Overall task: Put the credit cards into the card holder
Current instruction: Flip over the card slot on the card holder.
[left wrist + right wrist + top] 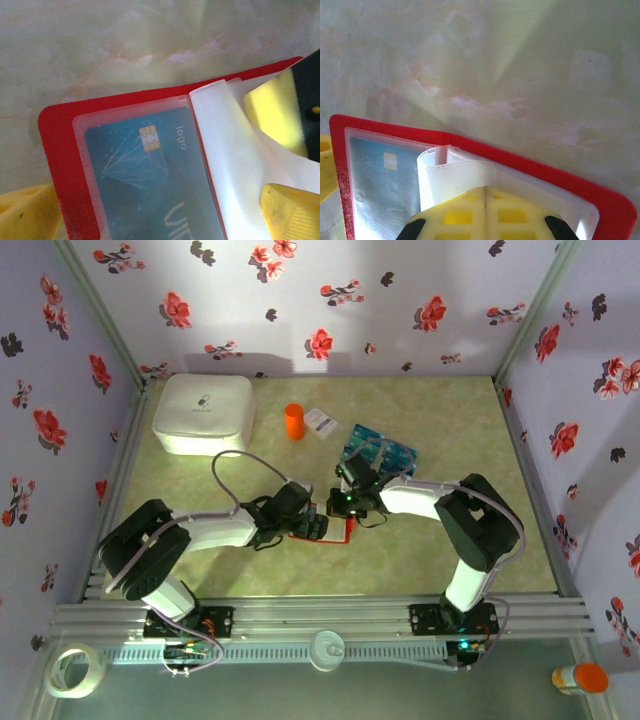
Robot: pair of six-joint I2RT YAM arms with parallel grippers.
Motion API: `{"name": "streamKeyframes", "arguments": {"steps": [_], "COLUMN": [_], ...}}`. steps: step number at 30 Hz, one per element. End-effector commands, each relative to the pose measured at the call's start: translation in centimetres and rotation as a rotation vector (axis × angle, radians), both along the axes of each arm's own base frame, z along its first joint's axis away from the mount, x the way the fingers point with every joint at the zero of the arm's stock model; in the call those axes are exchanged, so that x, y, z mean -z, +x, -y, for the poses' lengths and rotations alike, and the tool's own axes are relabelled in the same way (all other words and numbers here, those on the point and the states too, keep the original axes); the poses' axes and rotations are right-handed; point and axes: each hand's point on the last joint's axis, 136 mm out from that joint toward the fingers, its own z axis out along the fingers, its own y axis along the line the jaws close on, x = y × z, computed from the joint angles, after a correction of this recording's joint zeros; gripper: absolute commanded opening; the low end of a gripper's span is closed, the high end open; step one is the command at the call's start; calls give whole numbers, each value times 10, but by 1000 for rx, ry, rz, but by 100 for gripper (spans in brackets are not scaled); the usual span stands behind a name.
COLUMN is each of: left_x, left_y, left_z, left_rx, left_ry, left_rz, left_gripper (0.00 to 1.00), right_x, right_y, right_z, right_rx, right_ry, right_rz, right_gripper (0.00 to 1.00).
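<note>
I see card holder (55, 145) open mid-table, 1 credit card (150, 190) already in pocket. My left gripper (312, 523) wide open astride it; right gripper (485, 192) pinches pocket leaf (455, 175). Remaining cards (380, 453) piled behind, not yet loaded.

table (450, 560) – card holder (340, 533), cards (395, 452), box (203, 412), cylinder (293, 421)

open red card holder (56, 150), teal card (145, 195) inside

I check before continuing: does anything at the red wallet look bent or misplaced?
Yes. An inner plastic sleeve of the card holder curls upward instead of lying flat, pinched in the shut right gripper. The credit card in its pocket lies straight.
</note>
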Motion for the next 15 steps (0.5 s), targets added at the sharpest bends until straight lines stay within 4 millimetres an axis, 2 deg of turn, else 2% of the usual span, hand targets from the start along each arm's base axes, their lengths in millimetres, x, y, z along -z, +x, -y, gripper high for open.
{"name": "streamKeyframes", "arguments": {"steps": [1,5,10,15], "left_x": [14,19,22,22], "left_y": [-8,-11,-13,-14], "left_z": [-3,-3,-2,-1], "left_rx": [8,15,20,21], "left_ry": [18,20,7,0], "left_rz": [-27,-39,-48,-51], "left_gripper": [98,93,86,83], "right_x": [9,3,-14,-28], "right_y": [-9,-7,-2,2], "right_z": [0,-1,5,13], "right_rx": [-3,-7,4,33], "right_ry": [-6,-3,4,9], "right_rz": [-38,-30,0,29], "right_gripper": [1,5,22,36]}}
